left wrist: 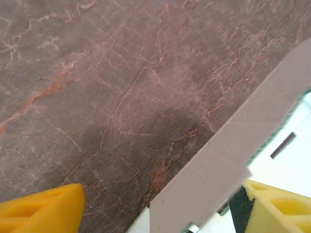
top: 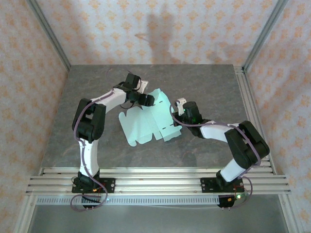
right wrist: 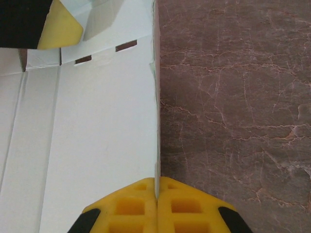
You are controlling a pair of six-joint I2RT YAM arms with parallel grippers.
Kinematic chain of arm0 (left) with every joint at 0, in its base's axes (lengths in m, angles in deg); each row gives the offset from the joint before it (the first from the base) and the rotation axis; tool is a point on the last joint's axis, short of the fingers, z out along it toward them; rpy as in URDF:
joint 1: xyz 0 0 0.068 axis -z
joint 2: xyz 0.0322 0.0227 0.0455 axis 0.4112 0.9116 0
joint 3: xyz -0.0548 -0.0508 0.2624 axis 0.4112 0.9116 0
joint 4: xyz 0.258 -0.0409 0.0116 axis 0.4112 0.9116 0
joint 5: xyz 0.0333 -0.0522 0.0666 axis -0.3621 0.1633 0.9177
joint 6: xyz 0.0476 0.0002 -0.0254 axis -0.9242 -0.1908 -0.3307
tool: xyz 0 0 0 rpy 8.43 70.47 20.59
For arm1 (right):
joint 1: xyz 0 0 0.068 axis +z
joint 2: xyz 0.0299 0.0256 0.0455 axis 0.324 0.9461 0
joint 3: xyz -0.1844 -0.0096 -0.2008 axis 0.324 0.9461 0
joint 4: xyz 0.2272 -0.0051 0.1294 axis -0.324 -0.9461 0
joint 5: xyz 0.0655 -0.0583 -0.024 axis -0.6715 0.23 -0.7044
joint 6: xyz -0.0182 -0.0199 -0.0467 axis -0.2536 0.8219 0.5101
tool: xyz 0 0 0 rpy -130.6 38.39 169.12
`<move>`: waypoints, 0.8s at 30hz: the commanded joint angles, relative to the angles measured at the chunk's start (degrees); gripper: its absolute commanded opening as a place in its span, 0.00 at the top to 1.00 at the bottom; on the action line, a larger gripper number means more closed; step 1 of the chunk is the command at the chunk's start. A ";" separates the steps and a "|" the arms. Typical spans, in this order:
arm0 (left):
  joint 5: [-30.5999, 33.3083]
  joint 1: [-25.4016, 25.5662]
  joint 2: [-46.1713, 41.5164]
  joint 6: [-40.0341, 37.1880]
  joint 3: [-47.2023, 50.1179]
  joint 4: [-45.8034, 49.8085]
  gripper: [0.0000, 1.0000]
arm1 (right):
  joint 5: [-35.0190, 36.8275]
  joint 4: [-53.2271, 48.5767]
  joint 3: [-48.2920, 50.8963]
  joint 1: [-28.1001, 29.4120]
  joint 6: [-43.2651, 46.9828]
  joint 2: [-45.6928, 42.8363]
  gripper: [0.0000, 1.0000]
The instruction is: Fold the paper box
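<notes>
The paper box [top: 146, 121] is a pale mint-green flat cutout with rounded flaps, lying mid-table between the two arms. My left gripper [top: 146, 99] is at its far edge. In the left wrist view its fingers [left wrist: 41, 208] stand wide apart, and a raised flap [left wrist: 228, 150] runs between them, close to the right-hand finger [left wrist: 277, 204]. My right gripper [top: 178, 112] is at the box's right side. The right wrist view shows that gripper [right wrist: 156, 184] pinched shut on the thin upright edge of the card [right wrist: 97, 131]. A yellow finger [right wrist: 60, 26] of the left gripper appears at that view's top left.
The grey marbled tabletop [top: 214, 87] lies bare to the right of the card and behind it. Aluminium rails [top: 155, 177] run along the near edge by the arm bases, and patterned walls close in the back and both sides.
</notes>
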 commanded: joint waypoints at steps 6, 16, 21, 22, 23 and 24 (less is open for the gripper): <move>-10.25 -0.19 -2.86 1.33 1.48 0.47 0.22 | 2.22 1.83 0.15 -0.33 -0.47 -0.64 1.00; -13.19 -0.10 -6.91 3.46 5.85 -1.94 0.23 | 3.55 2.10 -0.56 -0.34 -0.73 1.39 1.00; -12.84 0.33 -7.52 4.17 7.36 -2.91 0.24 | 3.63 2.36 -0.75 -0.34 -1.26 2.40 1.00; -12.77 0.43 -7.45 4.38 7.55 -2.90 0.30 | 3.65 2.30 -0.91 -0.36 -1.33 2.69 1.00; -12.75 0.48 -7.18 5.17 7.69 -2.91 0.40 | 3.80 2.28 -0.97 -0.38 -1.40 2.88 1.00; -13.01 0.52 -6.87 5.76 7.64 -2.81 0.42 | 3.88 2.19 -1.07 -0.38 -1.44 3.04 1.00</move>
